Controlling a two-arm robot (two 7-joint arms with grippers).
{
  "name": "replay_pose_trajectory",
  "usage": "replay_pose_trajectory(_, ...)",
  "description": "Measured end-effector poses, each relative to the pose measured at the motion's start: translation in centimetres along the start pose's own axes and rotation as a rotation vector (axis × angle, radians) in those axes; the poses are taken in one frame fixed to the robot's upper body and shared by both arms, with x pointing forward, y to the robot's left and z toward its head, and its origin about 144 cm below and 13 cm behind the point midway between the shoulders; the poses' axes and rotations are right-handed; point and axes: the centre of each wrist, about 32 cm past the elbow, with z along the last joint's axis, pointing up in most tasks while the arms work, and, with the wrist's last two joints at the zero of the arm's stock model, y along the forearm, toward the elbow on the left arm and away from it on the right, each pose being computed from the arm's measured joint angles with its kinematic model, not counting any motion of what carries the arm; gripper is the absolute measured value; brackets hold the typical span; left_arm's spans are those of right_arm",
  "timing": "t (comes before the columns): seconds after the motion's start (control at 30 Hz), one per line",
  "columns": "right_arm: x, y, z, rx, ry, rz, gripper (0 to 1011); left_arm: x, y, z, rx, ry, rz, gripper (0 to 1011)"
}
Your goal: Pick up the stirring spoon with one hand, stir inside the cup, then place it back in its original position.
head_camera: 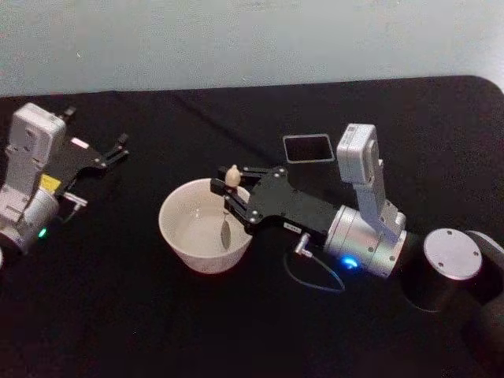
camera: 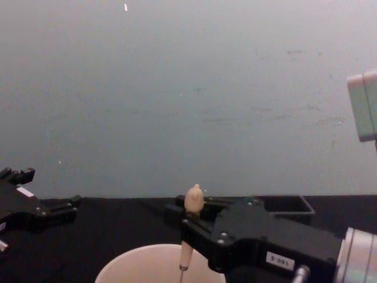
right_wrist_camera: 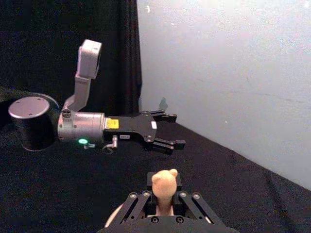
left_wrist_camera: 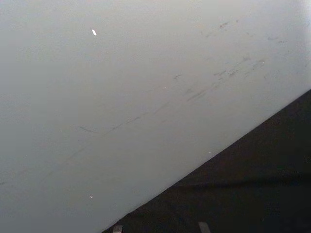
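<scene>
Black cloth covers the bench, and a pale grey-blue wall rises straight behind its far edge. Near the middle of the bench stands the cup, wide, round and cream-coloured, its mouth open to the head camera. Reaching in from the right side, the right hand lies roughly level above the cup's right rim, its black fingers closed on the beige handle of the stirring spoon. The spoon stands close to upright. Its knobbed tip pokes up above the fingers, the handle tapers down between them, and the thin metal shaft runs down into the cup, where the small shiny bowl hangs near the right-hand wall. Whether the bowl touches the cup's floor I cannot tell. Behind the right hand, toward the wall and a little to the right of the cup, the dark grey square holder stands on the bench, apart from both the cup and the spoon. A thin cable loops just below the right wrist against the cloth, and a blue light glows on the silver wrist body. Far over on the left of the bench, well apart from the cup, the left hand points toward the wall with its two fingers spread open, gripping no object. A green light shows on its arm.
</scene>
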Motion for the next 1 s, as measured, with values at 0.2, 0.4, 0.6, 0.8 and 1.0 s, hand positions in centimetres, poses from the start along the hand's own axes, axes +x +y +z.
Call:
replay_pose_trajectory(0.2, -0.4, 0.0, 0.2, 0.002, -0.001, 0.019, 161, 0.0, 0.0, 0.0, 0.0, 0.0, 0.0, 1001)
replay_pose_trajectory(0.4, -0.6, 0.3, 0.0, -0.003, 0.0, 0.031, 161, 0.0, 0.0, 0.0, 0.0, 0.0, 0.0, 1001)
replay_pose_trajectory(0.6, -0.8, 1.0, -0.1, -0.004, 0.002, 0.039, 161, 0.0, 0.0, 0.0, 0.0, 0.0, 0.0, 1001)
replay_pose_trajectory(0.8, -0.8, 1.7, -0.2, 0.004, 0.006, 0.046, 161, 0.0, 0.0, 0.0, 0.0, 0.0, 0.0, 1001)
replay_pose_trajectory(1.0, -0.7, 2.4, -0.3, 0.006, 0.005, 0.043, 161, 0.0, 0.0, 0.0, 0.0, 0.0, 0.0, 1001)
